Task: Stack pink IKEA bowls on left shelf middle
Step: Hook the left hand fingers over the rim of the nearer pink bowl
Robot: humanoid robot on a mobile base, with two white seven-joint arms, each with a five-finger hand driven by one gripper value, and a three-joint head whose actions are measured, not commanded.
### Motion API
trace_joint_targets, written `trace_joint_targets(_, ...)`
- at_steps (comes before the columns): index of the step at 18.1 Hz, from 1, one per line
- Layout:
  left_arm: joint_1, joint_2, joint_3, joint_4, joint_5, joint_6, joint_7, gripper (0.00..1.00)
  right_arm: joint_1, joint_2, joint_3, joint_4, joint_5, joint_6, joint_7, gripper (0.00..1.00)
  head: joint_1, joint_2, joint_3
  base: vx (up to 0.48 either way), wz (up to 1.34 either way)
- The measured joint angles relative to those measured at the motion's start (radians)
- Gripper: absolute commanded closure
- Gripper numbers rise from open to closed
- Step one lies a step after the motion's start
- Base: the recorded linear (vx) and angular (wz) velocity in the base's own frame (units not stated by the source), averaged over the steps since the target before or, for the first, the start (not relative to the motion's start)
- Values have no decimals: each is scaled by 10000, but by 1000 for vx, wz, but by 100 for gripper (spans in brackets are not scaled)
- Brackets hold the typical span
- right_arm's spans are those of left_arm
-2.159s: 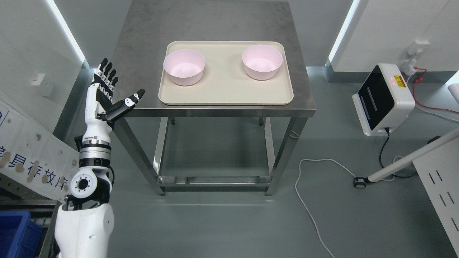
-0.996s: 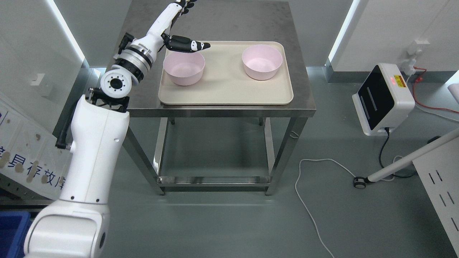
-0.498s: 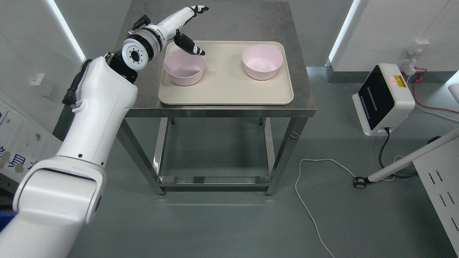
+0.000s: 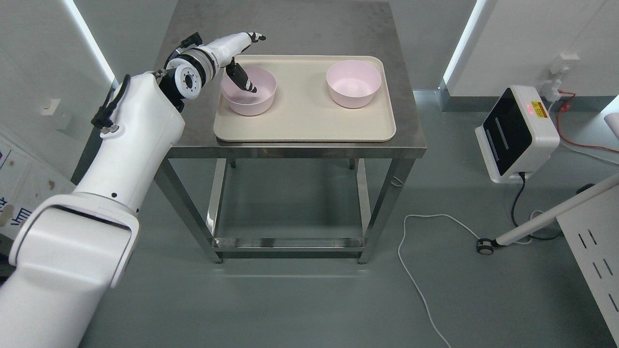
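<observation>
Two pink bowls stand on a beige tray (image 4: 304, 123) on a steel table (image 4: 290, 24). The left bowl (image 4: 254, 100) is at the tray's left part and the right bowl (image 4: 353, 83) at its far right; they stand apart, not stacked. My left hand (image 4: 251, 60) hangs over the left bowl's far-left rim. Its black thumb (image 4: 244, 79) points down into the bowl, and its fingers (image 4: 255, 36) stretch out past the rim over the table. The hand is open and holds nothing. The right arm does not show.
The table has open legs and a low crossbar (image 4: 290, 241). On the floor at right sit a white device with a black screen (image 4: 515, 133), a loose white cable (image 4: 420, 270), a wheeled white pole (image 4: 546, 217) and a perforated white panel (image 4: 595, 251).
My left arm rose from beside the table's left edge, swung over the tray's left part and came down, so the thumb now dips inside the left bowl. Both bowls stayed put.
</observation>
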Motion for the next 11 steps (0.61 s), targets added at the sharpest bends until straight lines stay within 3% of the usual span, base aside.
trace_joint_targets(7,-377,-26,-1067,770,-184,453,1,20,0,0,0,0,-306,1,0,0,0,0,0,0,0)
trace_joint_targets(11,-482,-119,-1520,1064,-212,553,24,30,0,0,0,0,-408,4,0,0,0,0,0,0,0)
